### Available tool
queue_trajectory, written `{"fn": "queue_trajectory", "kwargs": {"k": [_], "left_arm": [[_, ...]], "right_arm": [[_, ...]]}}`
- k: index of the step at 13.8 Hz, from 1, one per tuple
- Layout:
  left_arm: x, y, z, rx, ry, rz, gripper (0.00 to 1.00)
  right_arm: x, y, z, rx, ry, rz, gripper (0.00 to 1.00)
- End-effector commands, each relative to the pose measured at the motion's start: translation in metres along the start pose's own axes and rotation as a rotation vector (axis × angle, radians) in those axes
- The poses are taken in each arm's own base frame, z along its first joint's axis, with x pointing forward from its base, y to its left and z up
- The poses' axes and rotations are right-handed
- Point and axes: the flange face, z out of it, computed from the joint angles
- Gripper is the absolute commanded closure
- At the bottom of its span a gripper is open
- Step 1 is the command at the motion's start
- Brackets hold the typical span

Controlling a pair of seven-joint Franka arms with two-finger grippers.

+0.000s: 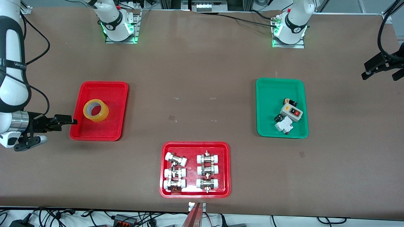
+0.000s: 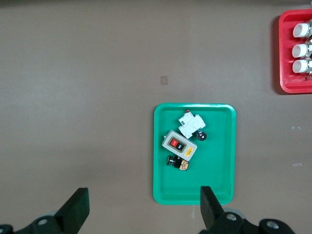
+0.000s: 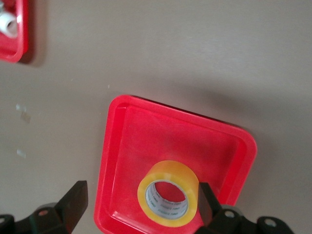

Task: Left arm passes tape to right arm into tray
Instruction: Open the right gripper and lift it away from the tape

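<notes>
Hanging with fingers spread and empty, right gripper (image 1: 68, 120) just over the rim of the plain red tray (image 1: 116, 94) holding the yellow tape roll (image 1: 95, 110), left gripper (image 2: 141, 209) likewise gaping, waiting high above the green tray (image 2: 219, 146) of switch parts (image 2: 179, 144).

Both arms hang raised, left pincer (image 2: 141, 209) and right pincer (image 1: 64, 119) spread wide.

Tape (image 1: 96, 110) in red tray (image 1: 118, 94); right hand (image 1: 68, 119) beside tray edge, fingers apart
</notes>
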Motion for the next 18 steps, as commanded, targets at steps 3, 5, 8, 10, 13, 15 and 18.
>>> {"fn": "queue_trajectory", "kwargs": {"k": [3, 5, 8, 10, 13, 15, 18], "left_arm": [[0.005, 0.006, -0.002, 0.008, -0.009, -0.025, 0.00], [0.007, 0.008, 0.001, 0.007, -0.016, -0.013, 0.00], [0.003, 0.008, 0.004, 0.005, -0.039, -0.008, 0.00], [0.003, 0.008, 0.004, 0.005, -0.039, -0.007, 0.00], [0.003, 0.007, 0.003, 0.005, -0.037, -0.010, 0.00], [0.003, 0.009, 0.003, 0.005, -0.040, -0.007, 0.00], [0.003, 0.008, 0.003, 0.005, -0.040, -0.010, 0.00]], "right_arm": [[-0.006, -0.052, -0.044, -0.125, 0.002, 0.203, 0.00], [-0.014, -0.070, -0.073, -0.144, 0.019, 0.244, 0.00], [-0.026, -0.088, -0.140, -0.165, 0.049, 0.222, 0.00], [-0.031, -0.095, -0.172, -0.179, 0.097, 0.216, 0.00], [-0.033, -0.111, -0.188, -0.267, 0.146, 0.209, 0.00], [-0.038, -0.105, -0.182, -0.287, 0.179, 0.217, 0.00], [-0.057, -0.107, -0.184, -0.299, 0.275, 0.187, 0.00]]}}
